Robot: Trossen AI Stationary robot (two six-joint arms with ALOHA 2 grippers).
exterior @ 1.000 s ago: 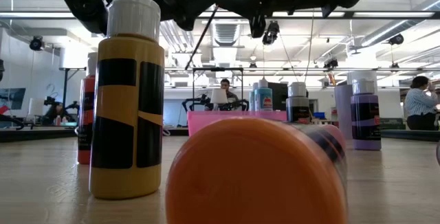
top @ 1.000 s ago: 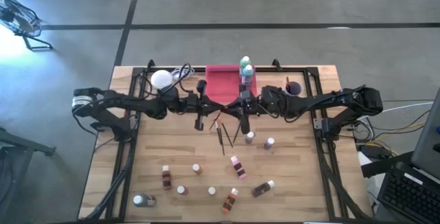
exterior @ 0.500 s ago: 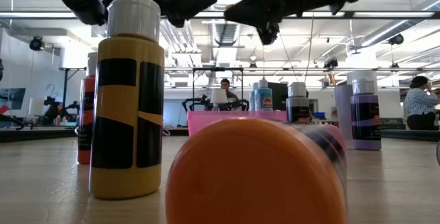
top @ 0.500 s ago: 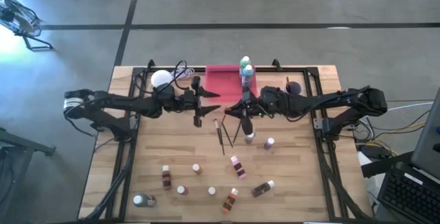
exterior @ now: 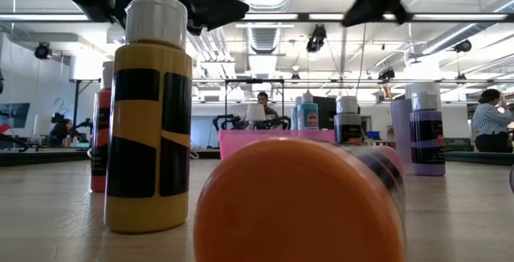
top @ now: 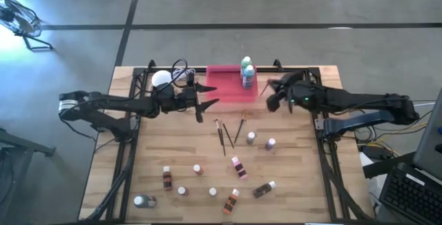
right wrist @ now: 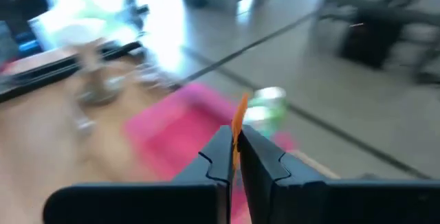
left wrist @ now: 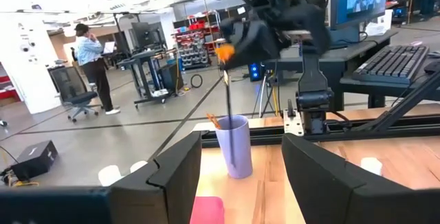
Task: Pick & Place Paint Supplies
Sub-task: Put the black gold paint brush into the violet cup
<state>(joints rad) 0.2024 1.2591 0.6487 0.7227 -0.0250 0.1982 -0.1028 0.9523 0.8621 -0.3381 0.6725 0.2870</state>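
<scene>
From above, my right gripper (top: 271, 95) sits at three o'clock of the pink tray (top: 224, 90), clamped on a paintbrush (left wrist: 227, 100). My left gripper (top: 207, 95) is apart, empty. In the left wrist view, the brush hangs in front of the purple cup (left wrist: 234, 145); if tilted, it may miss.

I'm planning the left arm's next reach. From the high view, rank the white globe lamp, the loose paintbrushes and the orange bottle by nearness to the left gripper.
From the left gripper:
1. Paintbrushes, mid-table.
2. White globe lamp, back-left corner.
3. Orange bottle, front edge.
</scene>
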